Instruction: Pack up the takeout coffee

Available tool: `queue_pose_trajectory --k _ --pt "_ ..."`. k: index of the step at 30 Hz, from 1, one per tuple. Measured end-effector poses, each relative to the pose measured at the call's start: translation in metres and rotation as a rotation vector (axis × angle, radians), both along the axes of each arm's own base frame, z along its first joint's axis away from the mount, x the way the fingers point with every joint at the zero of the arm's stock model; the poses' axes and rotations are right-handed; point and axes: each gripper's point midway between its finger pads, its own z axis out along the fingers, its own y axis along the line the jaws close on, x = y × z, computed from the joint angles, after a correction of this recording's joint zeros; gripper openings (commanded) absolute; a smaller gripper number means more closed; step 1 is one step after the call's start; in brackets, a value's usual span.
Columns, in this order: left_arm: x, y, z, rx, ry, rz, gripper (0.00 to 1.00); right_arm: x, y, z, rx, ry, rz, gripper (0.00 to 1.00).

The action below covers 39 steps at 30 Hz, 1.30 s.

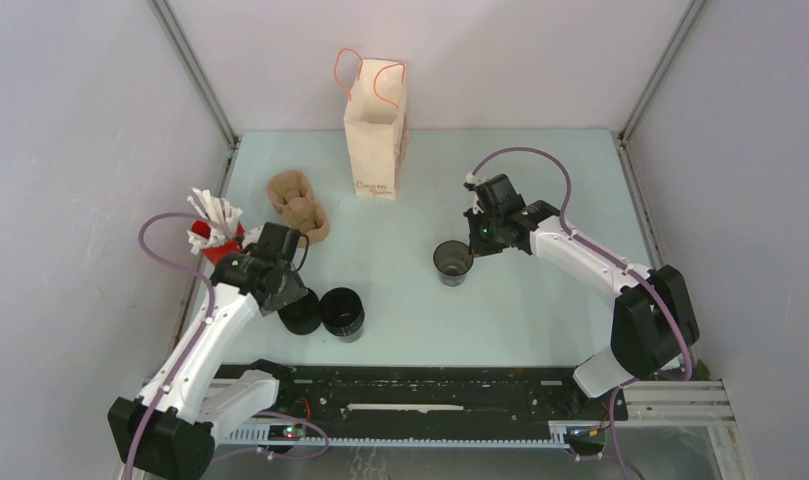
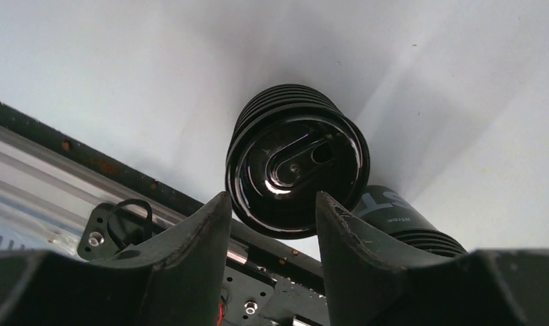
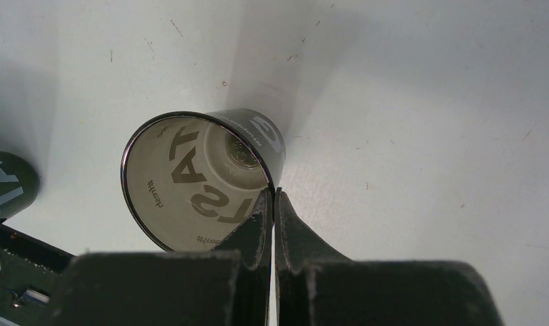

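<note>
A stack of black lids and a stack of dark takeout coffee cups stand side by side near the left front. One (image 1: 342,312) shows its glossy black top lid (image 2: 297,166) in the left wrist view; the other (image 1: 300,314) sits partly behind the right finger (image 2: 400,217). My left gripper (image 1: 285,290) (image 2: 271,198) hovers over them with its jaws apart, the stack of lids just beyond the fingertips and nothing gripped. At mid-table stands a single dark cup (image 1: 452,262) (image 3: 190,180) without a lid. My right gripper (image 1: 472,245) (image 3: 275,192) is shut on its rim, one finger inside and one outside.
A tan paper bag (image 1: 373,130) with orange handles stands upright at the back centre. The brown pulp carrier (image 1: 298,208) lies behind the left gripper. A red cup with white sticks (image 1: 215,235) stands by the left wall. The black rail (image 1: 420,390) runs along the near edge.
</note>
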Motion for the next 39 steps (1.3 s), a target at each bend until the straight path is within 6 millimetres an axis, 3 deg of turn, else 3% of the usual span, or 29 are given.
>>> queue_pose_trajectory --k 4,10,20,24,30,35,39 --pt "-0.009 0.004 0.001 -0.015 -0.01 0.066 0.49 -0.001 0.001 0.0 0.002 0.001 0.004 0.0" --pt "-0.023 0.008 -0.024 0.0 0.075 0.13 0.42 -0.001 0.002 0.0 0.002 0.001 0.009 0.0" --pt "-0.024 0.008 -0.027 -0.005 0.077 0.157 0.33 0.0 0.0 0.0 -0.006 -0.003 0.003 0.03" --pt "-0.024 0.008 -0.027 -0.005 0.075 0.163 0.35 0.001 -0.002 -0.001 -0.019 -0.009 -0.006 0.18" --pt "-0.024 0.008 -0.027 -0.004 0.074 0.164 0.39 0.0 -0.002 -0.001 -0.023 -0.011 0.0 0.48" --pt "-0.024 0.009 -0.027 -0.003 0.074 0.166 0.39 -0.005 -0.003 0.005 -0.014 -0.026 0.01 0.55" --pt "-0.024 0.009 -0.026 -0.002 0.071 0.167 0.36 -0.01 -0.007 0.031 0.022 -0.094 0.004 0.56"
